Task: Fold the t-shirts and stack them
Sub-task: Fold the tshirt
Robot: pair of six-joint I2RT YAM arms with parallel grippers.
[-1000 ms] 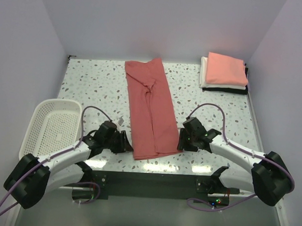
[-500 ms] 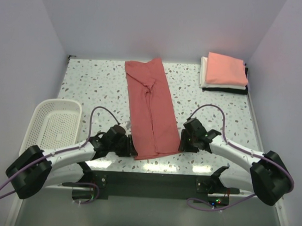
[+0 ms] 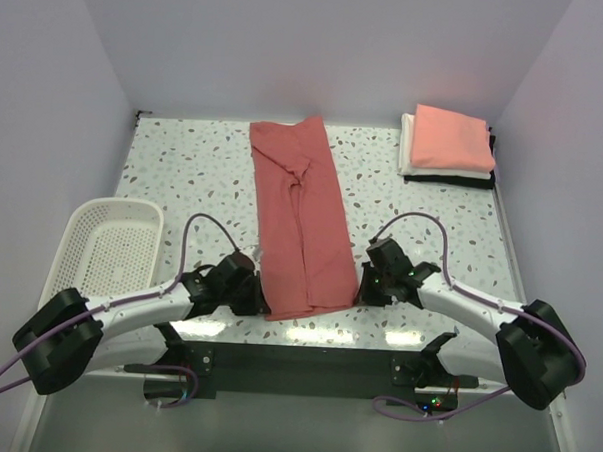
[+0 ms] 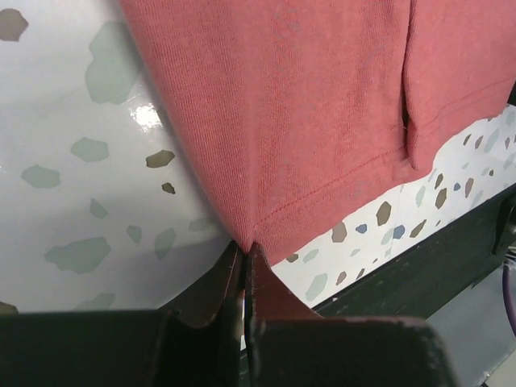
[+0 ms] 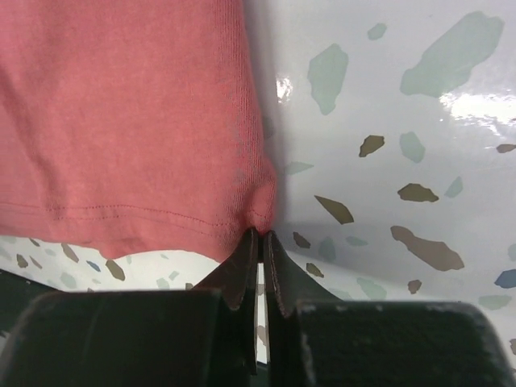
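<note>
- Brick-red t-shirt lies flat as a long strip down the middle of the speckled surface, its hem toward the arms.
- Left fingers are pressed together, pinching the hem's near left corner.
- Right fingers are closed tight on the near right corner.
- Folded t-shirts, salmon-pink over white over black, sit stacked in the far right corner.
- White mesh basket rests at the left edge.

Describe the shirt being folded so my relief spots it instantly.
On the speckled table, look down the middle. The brick-red t-shirt lies there, a long strip, left gripper and right gripper pinching its near corners. The other shirts sit folded, stacked far right.
</note>
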